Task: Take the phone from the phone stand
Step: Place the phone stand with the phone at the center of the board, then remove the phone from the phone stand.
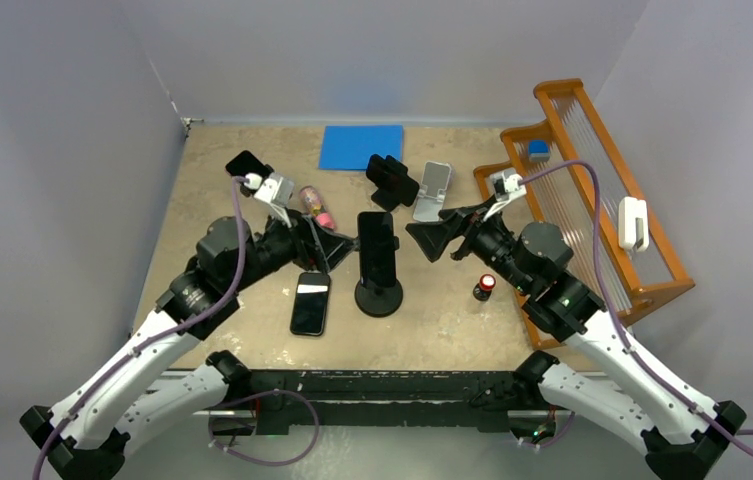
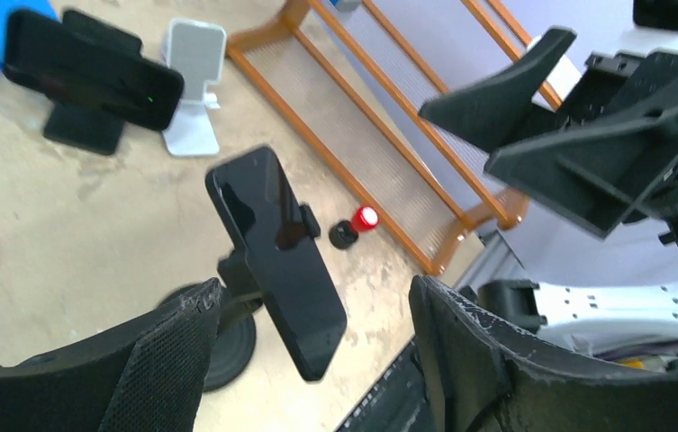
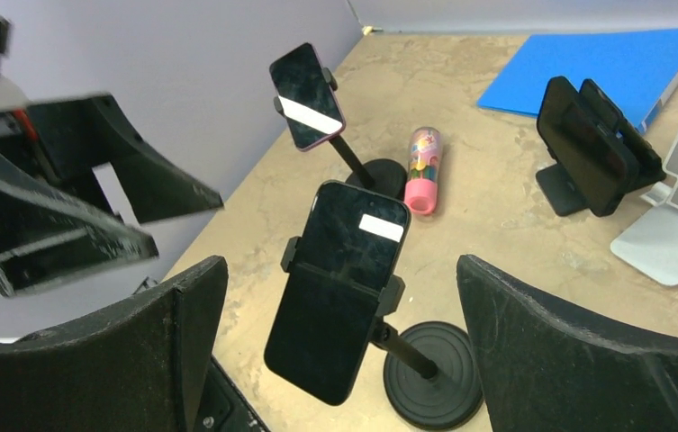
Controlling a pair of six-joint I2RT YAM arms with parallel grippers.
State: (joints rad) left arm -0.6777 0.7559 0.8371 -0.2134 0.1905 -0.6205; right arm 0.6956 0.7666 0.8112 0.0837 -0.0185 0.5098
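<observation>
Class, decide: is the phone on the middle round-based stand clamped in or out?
In: the phone sits between side clamps on the stand, above its base.

No writing, brand or number can be read anywhere. The pink tube (image 3: 425, 168) lying on the bench (image 3: 515, 236) has a many-coloured printed wrapper, but its marks are too small to make out. The phone (image 3: 339, 288) clamped in the phone stand (image 3: 431, 376) shows a dark screen with one pale glare patch.
</observation>
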